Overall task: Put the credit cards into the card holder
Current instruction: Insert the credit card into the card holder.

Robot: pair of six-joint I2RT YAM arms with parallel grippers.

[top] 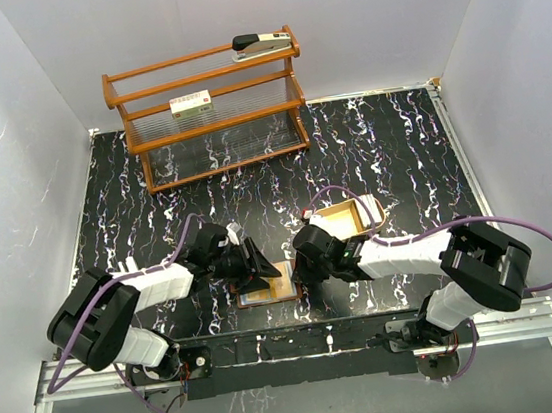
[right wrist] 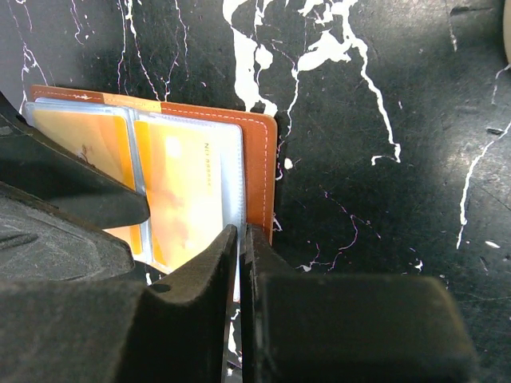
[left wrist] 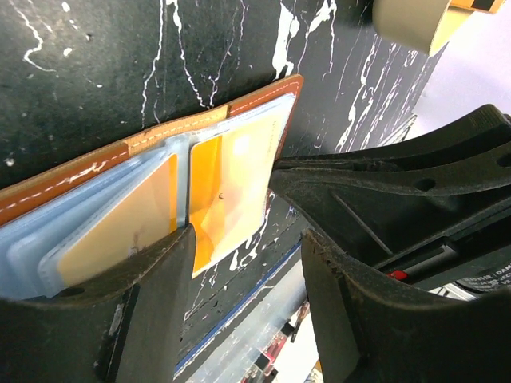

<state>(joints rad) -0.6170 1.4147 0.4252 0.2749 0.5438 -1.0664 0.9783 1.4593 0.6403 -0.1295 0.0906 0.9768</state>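
Right gripper [right wrist: 242,231] fills the bottom of its own view, fingers pressed together at the 3 o'clock edge of the card holder [right wrist: 257,171]. Can't tell if they nip a sleeve or card there, contact is hidden behind the fingertips.

Left gripper [left wrist: 247,239]: jaws spread, nothing spans them. One finger sits on the clear sleeves [left wrist: 24,243], the other is off the holder over bare table [top: 390,152].

Card holder lies open and flat at 6 o'clock on the table, just ahead of the arm bases. Credit cards [right wrist: 188,187] show yellow-orange inside the sleeves. Print is blurred and the count is unclear, since the sleeves overlap. From above, both grippers cover part of the holder and its near half shows. In the right wrist view the left gripper blocks the holder's 9 o'clock half.

Tan tray [top: 353,215] sits at 1 o'clock from the holder, partly under the right arm's cable.

Wooden rack [top: 215,123] is at 11 o'clock, against the far wall. Stapler [top: 261,45] lies on its top, and a white box [top: 191,103] with a red label on the shelf below.
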